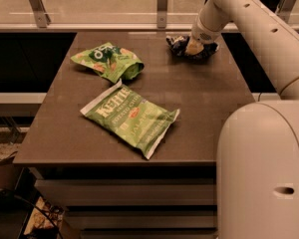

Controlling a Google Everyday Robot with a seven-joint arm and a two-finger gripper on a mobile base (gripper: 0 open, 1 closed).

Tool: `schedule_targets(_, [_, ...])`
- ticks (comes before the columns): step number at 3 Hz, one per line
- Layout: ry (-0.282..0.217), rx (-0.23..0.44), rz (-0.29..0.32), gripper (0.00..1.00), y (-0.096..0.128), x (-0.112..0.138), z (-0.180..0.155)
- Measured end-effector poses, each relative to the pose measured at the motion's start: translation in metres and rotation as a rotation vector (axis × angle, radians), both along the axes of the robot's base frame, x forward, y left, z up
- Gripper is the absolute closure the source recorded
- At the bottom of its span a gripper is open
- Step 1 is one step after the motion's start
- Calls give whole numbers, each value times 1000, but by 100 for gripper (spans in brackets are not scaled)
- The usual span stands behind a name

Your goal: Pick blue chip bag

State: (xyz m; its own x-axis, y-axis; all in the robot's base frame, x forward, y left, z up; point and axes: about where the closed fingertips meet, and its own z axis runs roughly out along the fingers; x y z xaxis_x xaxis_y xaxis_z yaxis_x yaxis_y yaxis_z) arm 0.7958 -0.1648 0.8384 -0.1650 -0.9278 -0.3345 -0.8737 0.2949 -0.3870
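The blue chip bag is small, dark and wrinkly, and lies at the far right corner of the brown table. My gripper is down on the bag, pressing into its middle, with bag foil showing on both sides of it. The arm comes in from the upper right and covers part of the bag.
A green bag with orange patches lies at the far left of the table. A large green bag with white lettering lies near the middle front. The robot's white body fills the lower right. A railing runs behind the table.
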Motion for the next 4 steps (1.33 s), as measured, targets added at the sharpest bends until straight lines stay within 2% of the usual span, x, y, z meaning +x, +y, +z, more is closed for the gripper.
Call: schedule_targets(4, [0, 0, 0, 100, 0, 0, 0])
